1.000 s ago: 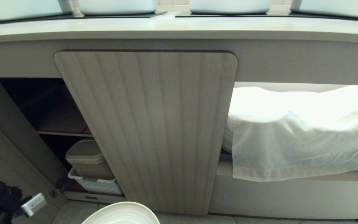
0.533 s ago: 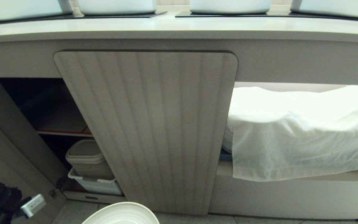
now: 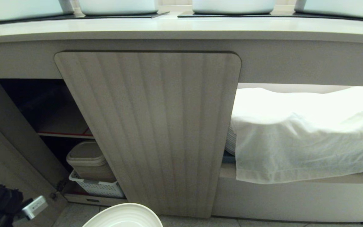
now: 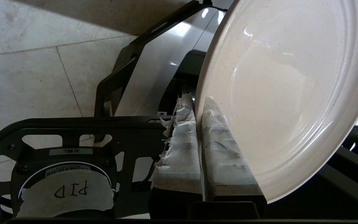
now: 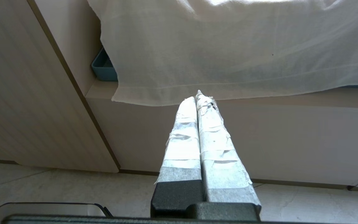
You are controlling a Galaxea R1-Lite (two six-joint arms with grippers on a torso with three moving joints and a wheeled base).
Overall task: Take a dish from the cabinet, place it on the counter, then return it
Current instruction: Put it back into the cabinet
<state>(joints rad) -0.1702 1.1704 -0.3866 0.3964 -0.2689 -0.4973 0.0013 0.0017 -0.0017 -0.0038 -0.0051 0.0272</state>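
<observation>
One dish (image 4: pixel 291 93), cream with fine speckles and a ringed rim, is in my left gripper (image 4: pixel 197 105). The two tape-wrapped fingers (image 4: pixel 179 149) are pinching its rim, one on each face. In the left wrist view the dish stands on edge relative to the gripper, its concave face turned toward the camera and its rim running out along their length; being round, it has no long axis. In the head view only an arc of the dish (image 3: pixel 124 216) shows at the bottom edge, low in front of the cabinet (image 3: pixel 150 132), above the tiled floor (image 4: pixel 26 62).

Three cabinet bays show: one open at left, one closed fluted door in the middle, one open at right. The left bay holds one red-edged shelf (image 3: pixel 65 135), and below it one beige lidded bin (image 3: pixel 88 160) sitting in one white slotted basket (image 3: pixel 98 187). The right bay holds one white cloth (image 3: pixel 304 135) draped over a stack of plates (image 3: pixel 230 138).

On the counter (image 3: pixel 181 26) four white vessels stand on black panels.

My right gripper (image 5: pixel 197 96) has its two taped fingers pressed together, empty, aimed at the cloth's hem.
</observation>
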